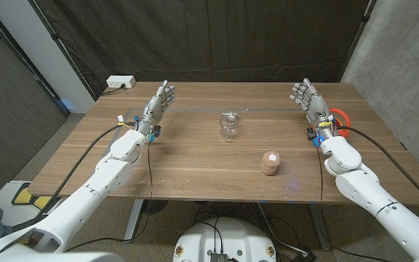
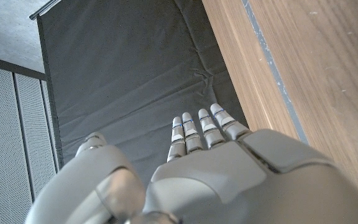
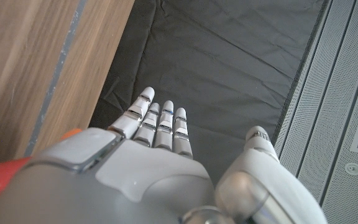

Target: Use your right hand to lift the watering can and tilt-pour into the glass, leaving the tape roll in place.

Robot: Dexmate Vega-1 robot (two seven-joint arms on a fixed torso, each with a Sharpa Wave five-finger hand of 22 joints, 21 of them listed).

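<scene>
Head view: the left hand [image 1: 160, 100] and right hand [image 1: 305, 95] stand at the far corners of the desk [image 1: 195, 171], fingers spread and holding nothing, likely parked clear of the work. The glass [image 1: 228, 126] sits mid-desk; the tape roll [image 1: 270, 163] lies nearer, toward the right. I can make out part of a watering can behind the right hand.

Left wrist view: straight, empty fingers [image 2: 197, 129] reach past the desk edge.

Right wrist view: fingers [image 3: 157, 123] likewise extended, gripping nothing.

On the table [image 1: 195, 156]: 1 glass [image 1: 228, 126], 1 tape roll [image 1: 270, 163], 1 watering can.

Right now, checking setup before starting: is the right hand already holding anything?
No: in the head view the right hand stands open at the table's far right, holding nothing.
</scene>
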